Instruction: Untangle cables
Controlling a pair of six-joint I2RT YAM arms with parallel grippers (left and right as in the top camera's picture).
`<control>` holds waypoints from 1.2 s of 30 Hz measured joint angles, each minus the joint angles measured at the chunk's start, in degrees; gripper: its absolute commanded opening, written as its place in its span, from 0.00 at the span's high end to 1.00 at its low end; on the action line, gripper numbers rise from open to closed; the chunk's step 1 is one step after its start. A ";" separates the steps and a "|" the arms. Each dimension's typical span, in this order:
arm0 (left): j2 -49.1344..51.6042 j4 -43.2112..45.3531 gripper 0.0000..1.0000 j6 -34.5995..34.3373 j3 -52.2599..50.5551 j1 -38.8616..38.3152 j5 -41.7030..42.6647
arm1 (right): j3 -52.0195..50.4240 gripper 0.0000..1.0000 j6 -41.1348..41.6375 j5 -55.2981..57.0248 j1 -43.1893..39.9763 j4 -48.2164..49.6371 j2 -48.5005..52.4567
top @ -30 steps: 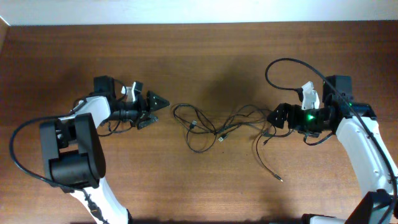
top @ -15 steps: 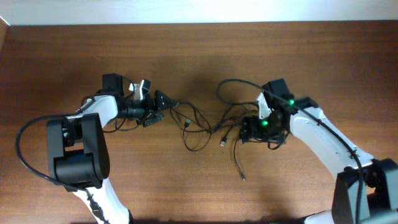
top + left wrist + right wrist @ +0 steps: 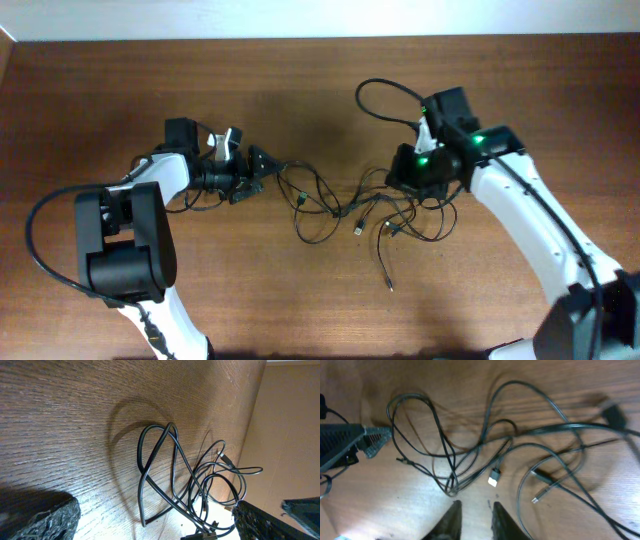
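Right gripper (image 3: 474, 521) first: its fingers (image 3: 451, 519) are pinched down to a slim gap, and all I can see between them is bare wood, no wire. It hangs over the right side of the cables (image 3: 330, 205), with a small silver plug (image 3: 493, 479) lying just ahead of the tips. Can't tell from these views if it's touching any strand.

Left gripper (image 3: 252, 176) is the opposite, jaws spread wide and holding nothing. In its wrist view there's one padded finger (image 3: 45, 516) low on the left and the other low on the right, with the mess lying further out between them. Its tip sits right at the leftmost loop (image 3: 284, 175) of the tangle.

The cables are thin black wires, loosely knotted together in the middle of the wooden table (image 3: 300, 80), between the two arms. One loose strand (image 3: 385, 265) trails off toward the near edge and ends in a little plug.

On the right wrist a green light (image 3: 424, 160) glows. A thicker black lead (image 3: 385, 92) arcs up off that arm, separate from the tangle.
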 measured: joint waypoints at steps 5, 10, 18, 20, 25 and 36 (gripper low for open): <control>0.00 0.02 0.00 0.00 0.00 0.00 -0.02 | -3.39 0.71 6.95 -0.90 3.54 8.76 7.30; -0.02 0.02 0.01 0.02 0.00 0.00 0.00 | -3.52 0.96 11.89 -1.22 3.54 12.98 14.34; -0.02 0.35 0.01 0.02 0.00 0.00 -0.02 | -1.57 0.96 5.77 -2.60 3.63 5.64 13.38; -0.02 0.46 0.01 0.02 0.00 0.00 -0.02 | 2.67 0.96 1.27 -2.97 3.91 1.03 11.37; -0.02 0.46 0.01 0.02 0.00 0.00 -0.02 | 6.64 0.84 -2.21 -2.97 4.02 -1.75 8.46; -0.02 0.46 0.01 0.00 0.00 0.00 -0.02 | 6.64 0.70 -2.80 0.39 4.17 -3.04 8.46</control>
